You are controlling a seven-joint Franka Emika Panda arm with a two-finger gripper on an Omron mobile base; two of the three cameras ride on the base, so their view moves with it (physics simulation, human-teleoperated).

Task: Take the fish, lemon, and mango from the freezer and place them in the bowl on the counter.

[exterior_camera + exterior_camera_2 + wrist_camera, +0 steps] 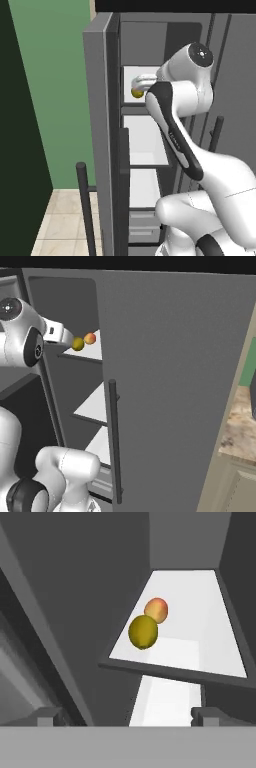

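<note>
The freezer (143, 141) stands open, with white shelves inside. On its top shelf (200, 612) the yellow-olive lemon (143, 631) lies in front of the orange-red mango (157, 609), and the two touch. Both fruits also appear in the right base view, the lemon (77, 344) just ahead of my hand and the mango (90, 338) behind it. My gripper (127, 717) is open, its fingertips (48, 716) spread wide and short of the lemon, with nothing between them. The fish and the bowl are out of view. A strip of the marbled counter (244, 426) shows at the far right.
The freezer's open door (101, 130) with its dark bar handle (85, 205) stands to the left of my arm. The closed wide fridge door (175, 381) and its handle (113, 441) lie to the right. Lower white shelves (144, 187) and grey drawers (144, 225) sit below.
</note>
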